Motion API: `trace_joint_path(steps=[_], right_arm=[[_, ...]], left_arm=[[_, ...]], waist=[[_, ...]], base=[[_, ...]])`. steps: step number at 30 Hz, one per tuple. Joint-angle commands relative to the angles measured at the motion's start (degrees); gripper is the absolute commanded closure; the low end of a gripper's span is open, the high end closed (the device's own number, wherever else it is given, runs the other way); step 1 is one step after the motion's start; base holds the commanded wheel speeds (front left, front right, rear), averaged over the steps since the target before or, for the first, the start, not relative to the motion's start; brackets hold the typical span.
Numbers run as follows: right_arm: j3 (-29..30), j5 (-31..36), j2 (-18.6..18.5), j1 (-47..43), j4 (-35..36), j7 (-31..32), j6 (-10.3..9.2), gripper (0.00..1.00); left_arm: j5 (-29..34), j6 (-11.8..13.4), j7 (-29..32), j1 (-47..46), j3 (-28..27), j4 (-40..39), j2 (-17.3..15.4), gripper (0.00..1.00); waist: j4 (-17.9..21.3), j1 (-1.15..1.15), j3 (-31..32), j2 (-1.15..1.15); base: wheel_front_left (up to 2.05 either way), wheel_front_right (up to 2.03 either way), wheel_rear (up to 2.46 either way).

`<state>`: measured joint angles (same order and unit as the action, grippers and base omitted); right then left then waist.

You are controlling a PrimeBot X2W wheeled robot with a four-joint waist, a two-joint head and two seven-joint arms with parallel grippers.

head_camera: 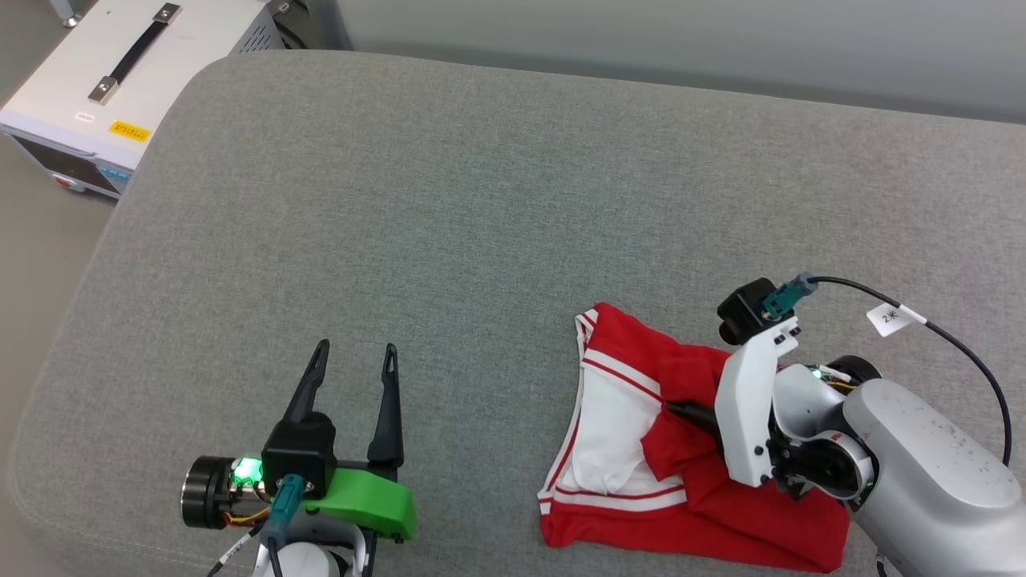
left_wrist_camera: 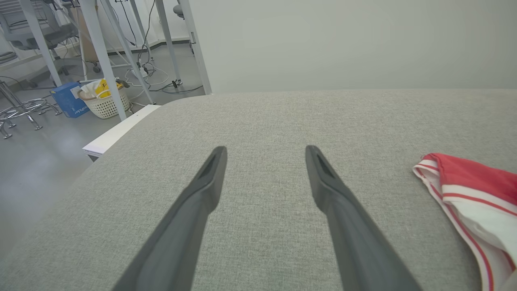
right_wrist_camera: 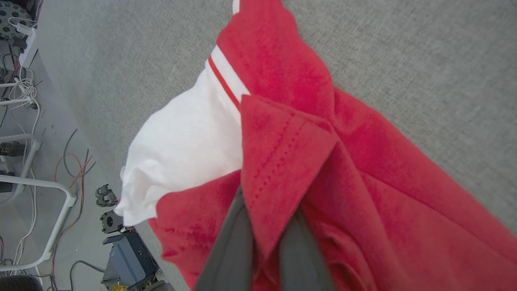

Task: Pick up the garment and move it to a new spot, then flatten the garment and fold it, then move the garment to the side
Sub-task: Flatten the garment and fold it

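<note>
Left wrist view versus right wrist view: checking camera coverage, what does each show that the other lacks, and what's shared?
Left wrist: the open left gripper over bare grey cushion, plus a white basket and blue box on the floor. Right wrist: the right gripper shut on a red fold of the jersey. Shared: the jersey and the cushion.

One red and white shirt [head_camera: 681,513] on one grey cushion [head_camera: 481,200]. Two claws, the left claw [head_camera: 357,347] and the right claw [head_camera: 681,410], each with two dark fingers [left_wrist_camera: 194,210]. One white machine case [head_camera: 88,88] with one black handle [head_camera: 135,53]. One white basket [left_wrist_camera: 106,106], one blue box [left_wrist_camera: 68,99].
</note>
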<state>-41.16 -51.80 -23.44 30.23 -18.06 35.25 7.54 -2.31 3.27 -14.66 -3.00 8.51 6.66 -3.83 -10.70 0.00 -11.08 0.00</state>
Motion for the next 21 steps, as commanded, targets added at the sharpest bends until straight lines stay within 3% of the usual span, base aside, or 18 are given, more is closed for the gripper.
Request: trace_joint_path(steps=[1, 2, 4, 5, 12, 16, 21], right_arm=[[-0.9, -0.2, 0.0, 1.1, -0.8, -0.9, -0.05, 1.00], [-1.5, -0.3, -0.1, 1.3, -1.2, -1.9, -0.05, 0.91], [-2.2, -1.0, -0.3, 1.5, -1.2, -3.8, -0.05, 0.54], [-2.4, -1.1, -0.7, 1.6, -0.9, -4.7, -0.05, 0.00], [-0.4, -0.5, -5.1, 0.8, 4.4, -16.6, -0.05, 0.00], [4.7, 1.9, -7.1, -0.9, 6.2, -24.1, -0.05, 0.00], [11.9, 9.8, -7.7, -4.3, 7.1, -35.3, -0.05, 0.00]], left_arm=[[0.4, -0.1, -0.3, -1.0, -0.2, 0.1, 0.3, 0.00], [0.4, -0.1, -0.3, -0.9, -0.3, 0.2, 0.3, 0.00], [0.5, -0.1, -0.3, -0.8, -0.4, 0.4, 0.3, 0.00], [0.5, -0.1, -0.3, -0.7, -0.5, 0.5, 0.3, 0.00], [0.7, -0.2, -0.3, 0.9, -1.3, 0.9, -0.2, 0.00], [0.7, -0.3, -0.3, 1.7, -1.8, 0.6, -0.5, 0.00], [0.8, -0.4, -0.3, 2.5, -2.2, 0.2, -0.8, 0.00]], waist=[[0.1, 0.00, 0.1, 0.00], [0.3, 0.00, 0.2, 0.00], [0.6, 0.00, 0.7, 0.00], [0.7, 0.00, 1.0, 0.00], [2.4, 0.00, 3.7, 0.00], [3.7, 0.00, 5.0, 0.00], [5.3, 0.00, 6.2, 0.00]], base=[[0.00, 0.00, 0.00], [0.00, 0.00, 0.00], [0.00, 0.00, 0.00], [0.00, 0.00, 0.00], [0.00, 0.00, 0.00], [0.00, 0.00, 0.00], [0.00, 0.00, 0.00]])
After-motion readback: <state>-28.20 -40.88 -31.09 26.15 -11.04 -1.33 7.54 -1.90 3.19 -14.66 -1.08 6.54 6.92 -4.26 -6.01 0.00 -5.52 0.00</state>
